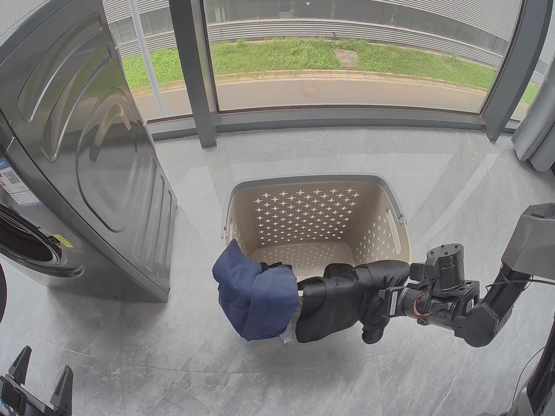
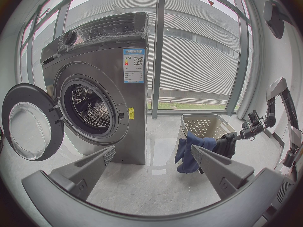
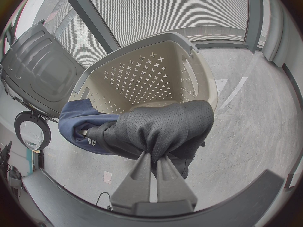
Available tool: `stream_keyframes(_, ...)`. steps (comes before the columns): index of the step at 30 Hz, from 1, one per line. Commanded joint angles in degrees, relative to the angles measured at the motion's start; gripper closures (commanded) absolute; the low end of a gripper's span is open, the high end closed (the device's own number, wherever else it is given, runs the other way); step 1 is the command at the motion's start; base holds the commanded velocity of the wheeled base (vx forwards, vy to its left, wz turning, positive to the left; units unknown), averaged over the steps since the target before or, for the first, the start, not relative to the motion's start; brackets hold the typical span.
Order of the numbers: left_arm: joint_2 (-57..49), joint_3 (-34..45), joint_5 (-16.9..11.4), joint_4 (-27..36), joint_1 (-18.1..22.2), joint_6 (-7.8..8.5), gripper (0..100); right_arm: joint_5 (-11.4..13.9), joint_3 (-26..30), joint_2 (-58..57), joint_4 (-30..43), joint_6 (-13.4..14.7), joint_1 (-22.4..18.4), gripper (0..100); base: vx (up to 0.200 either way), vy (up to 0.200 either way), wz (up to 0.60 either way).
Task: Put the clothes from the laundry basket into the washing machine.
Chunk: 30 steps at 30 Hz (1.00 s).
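Observation:
The beige laundry basket (image 1: 315, 215) stands on the floor in front of me. A black garment (image 1: 341, 299) and a blue garment (image 1: 254, 296) hang together over its near rim. My right gripper (image 3: 154, 160) is shut on a bunched fold of the black garment (image 3: 164, 126), just outside the rim; the blue garment (image 3: 79, 123) trails beyond it. The grey washing machine (image 2: 104, 89) stands to the left with its door (image 2: 30, 122) swung open and its drum (image 2: 90, 107) showing. My left gripper (image 2: 151, 148) is open and holds nothing, low at the near left (image 1: 40, 377).
The basket's inside (image 3: 142, 76) shows bare perforated walls and floor. A tall window frame (image 1: 193, 59) rises behind the basket, and a curtain (image 1: 540, 122) hangs at the far right. Grey tiled floor (image 1: 173, 348) lies open between basket and washing machine.

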Motion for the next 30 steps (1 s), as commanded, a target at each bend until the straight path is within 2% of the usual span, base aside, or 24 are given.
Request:
stream_keyframes(1, -1.04, 1.01, 0.04, -0.01, 0.00, -0.04, 0, -0.06, 0.87, -2.08, 0.05, 0.09, 0.91, 100, 0.000, 0.000, 0.00)
stream_keyframes(13, -1.04, 1.01, 0.04, -0.01, 0.00, -0.04, 0, -0.14, 7.72, -19.75, 1.28, -0.08, 3.81, 100, 0.000, 0.000, 0.00)
stream_keyframes(18, -1.04, 1.01, 0.04, -0.01, 0.00, -0.04, 0, -0.14, 8.07, -22.21, 1.19, 0.09, 4.16, 100, 0.000, 0.000, 0.00)
stream_keyframes(22, -1.04, 1.01, 0.04, -0.01, 0.00, -0.04, 0, -0.23, 8.42, -23.88, 1.28, 1.33, 4.69, 100, 0.000, 0.000, 0.00)
stream_keyframes(30, -1.04, 1.01, 0.04, -0.01, 0.00, -0.04, 0, -0.23, 9.57, -23.97, 1.02, 1.50, 4.95, 100, 0.000, 0.000, 0.00)
